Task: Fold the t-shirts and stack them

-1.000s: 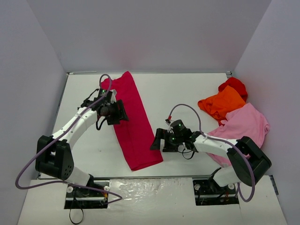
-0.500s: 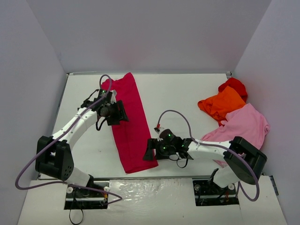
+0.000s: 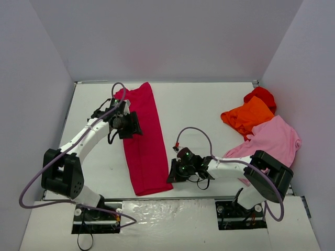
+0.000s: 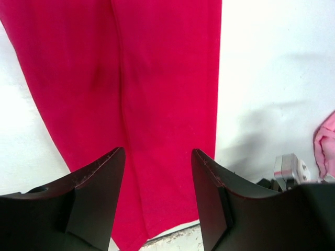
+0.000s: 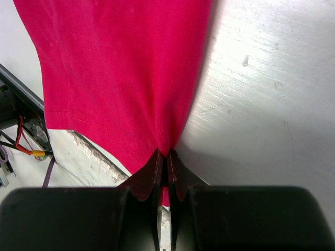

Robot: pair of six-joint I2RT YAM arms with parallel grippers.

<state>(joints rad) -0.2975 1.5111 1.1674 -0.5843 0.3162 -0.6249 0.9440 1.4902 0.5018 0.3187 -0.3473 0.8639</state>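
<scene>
The crimson-magenta t-shirt (image 3: 144,151) lies as a long narrow strip from the back left toward the near edge of the white table (image 3: 209,104). My right gripper (image 3: 171,177) sits low at its near right corner, shut on a pinch of the hem (image 5: 165,152); the cloth (image 5: 120,78) fans out beyond the tips. My left gripper (image 3: 135,125) is over the strip's upper half, jaws apart (image 4: 157,151), with flat cloth (image 4: 157,78) showing between the fingers and nothing gripped.
An orange t-shirt (image 3: 247,116), a bright red one (image 3: 261,95) and a light pink one (image 3: 275,138) lie crumpled at the right side. Grey walls close in the left, back and right. The table's near edge (image 5: 89,151) runs just past the hem.
My right gripper has slid left to the shirt's near right corner and shut on the hem. The near end of the strip has shifted left. The left arm has barely moved.
</scene>
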